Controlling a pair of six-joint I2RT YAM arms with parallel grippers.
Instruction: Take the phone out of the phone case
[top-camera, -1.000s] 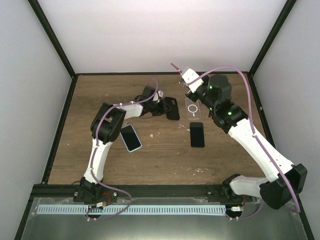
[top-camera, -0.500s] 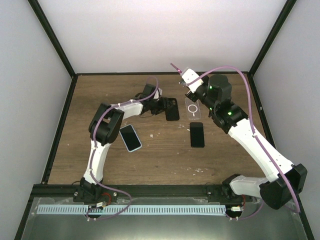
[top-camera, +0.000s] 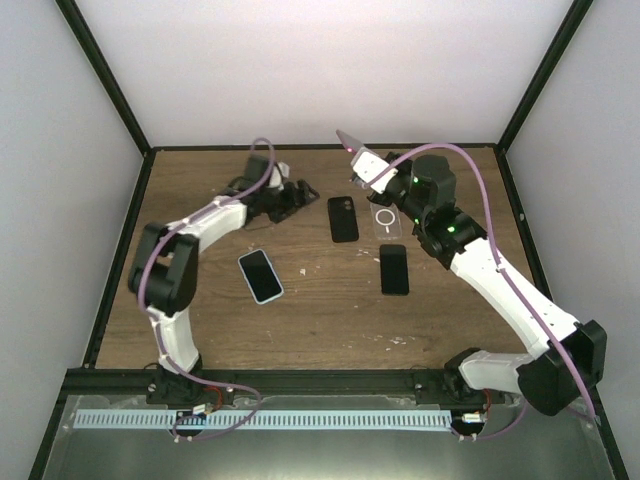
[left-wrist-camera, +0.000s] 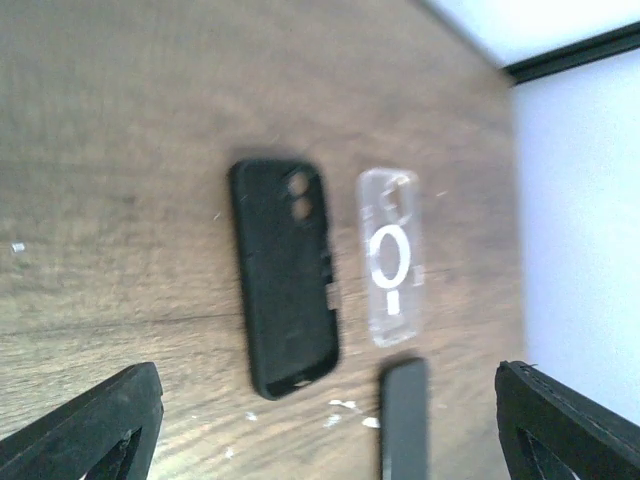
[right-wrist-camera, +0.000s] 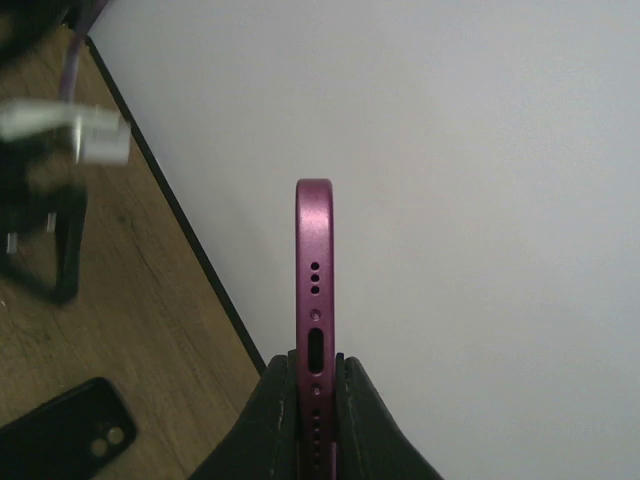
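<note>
My right gripper (top-camera: 388, 180) is shut on a magenta phone (top-camera: 357, 153) and holds it in the air over the back of the table. In the right wrist view the phone (right-wrist-camera: 314, 250) stands edge-on between my shut fingers (right-wrist-camera: 316, 385). The black phone case (top-camera: 343, 218) lies flat and free on the wood; the left wrist view shows it as the black case (left-wrist-camera: 285, 275) with camera holes. Left of it my left gripper (top-camera: 297, 194) is open and holds nothing, its fingertips (left-wrist-camera: 95, 430) spread wide at the bottom corners.
A clear case with a white ring (top-camera: 385, 220) lies right of the black case. A dark phone (top-camera: 394, 268) lies nearer the front. A white-edged phone (top-camera: 261, 275) sits left of centre. Black frame rails edge the table.
My left gripper opened, let go of the black case and drew back to the left. The case now lies flat on the table. The right arm turned slightly with the phone.
</note>
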